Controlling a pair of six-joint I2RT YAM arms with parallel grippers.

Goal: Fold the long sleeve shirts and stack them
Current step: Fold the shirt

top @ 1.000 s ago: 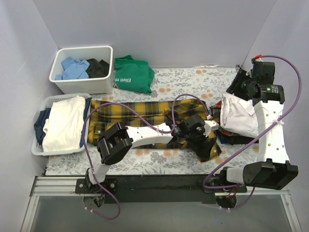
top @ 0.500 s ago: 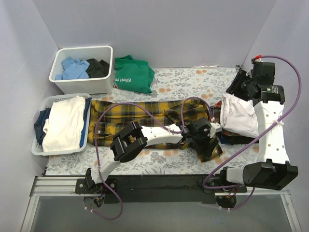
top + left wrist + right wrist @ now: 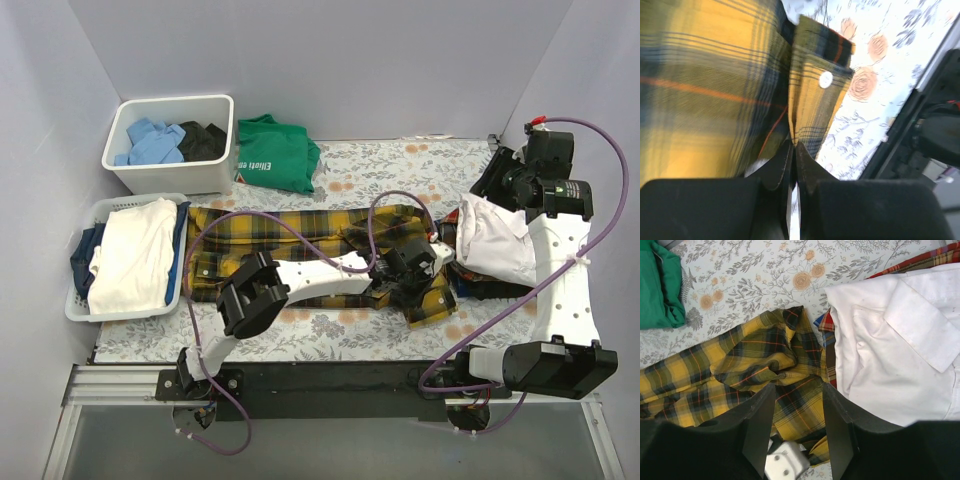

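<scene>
Bench point(image 3: 380, 160) with floral cover, seen from above and from both wrists. The left claw point(image 3: 792, 149) was lowered onto the plaid shirt point(image 3: 290, 228). Its jaws were nearly closed on a folded, cuff-like edge of the yellow-and-black cloth. A white button point(image 3: 825, 79) sat on that edge just beyond the fingertips. From the left claw the plaid shirt stretched flat to the left across the bench, with a small rumpled part beneath and just right of the claw.

The white shirt point(image 3: 495, 240) lay folded just to the right of the left claw, on top of some red plaid cloth point(image 3: 940, 255). It touched the near end of the plaid shirt.

The right claw point(image 3: 796, 390) hung above the far right part of the bench. Its jaws stood partly apart with nothing between them. Below it the white shirt lay to one side and the rumpled end of the plaid shirt to the other.

A green T-shirt point(image 3: 275, 152) lay well apart from both claws, far to the left of the right claw and beside a white bin point(image 3: 170, 100) of clothes. A basket point(image 3: 120, 312) holding pale cloth stood at the end of the plaid shirt farthest from the left claw.
</scene>
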